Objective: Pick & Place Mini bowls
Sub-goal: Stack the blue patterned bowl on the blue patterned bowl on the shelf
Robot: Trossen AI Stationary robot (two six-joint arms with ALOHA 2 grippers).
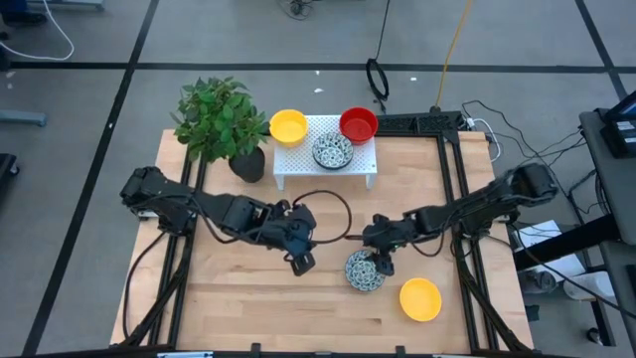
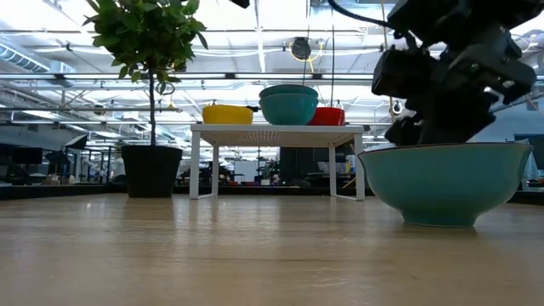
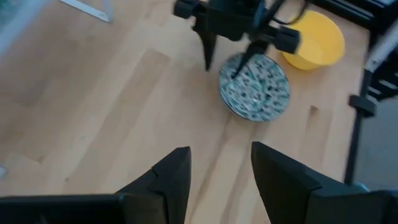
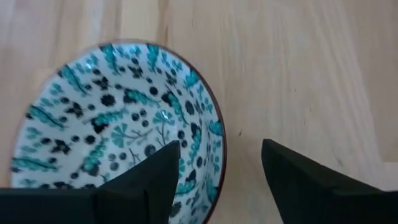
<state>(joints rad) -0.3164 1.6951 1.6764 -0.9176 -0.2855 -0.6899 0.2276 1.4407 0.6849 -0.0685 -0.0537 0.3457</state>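
A blue-and-white patterned mini bowl (image 1: 365, 270) stands upright on the table near its front, and a yellow bowl (image 1: 420, 299) sits to its right. My right gripper (image 4: 221, 168) is open above the patterned bowl (image 4: 112, 124), pointing down. One finger stands over the inside and the other outside, with the rim's right part between them. I see no touch. My left gripper (image 3: 221, 162) is open and hovers over bare wood to the left of that bowl (image 3: 255, 87). A yellow bowl (image 1: 288, 126), a red bowl (image 1: 358, 124) and two nested patterned bowls (image 1: 332, 150) sit on the white rack.
The white perforated rack (image 1: 298, 157) stands at the table's far edge, with a dark pot holding a green plant (image 1: 221, 124) to its left. A black cable (image 1: 328, 199) loops over the table's middle. Bare wood lies along the near edge, left of the bowls.
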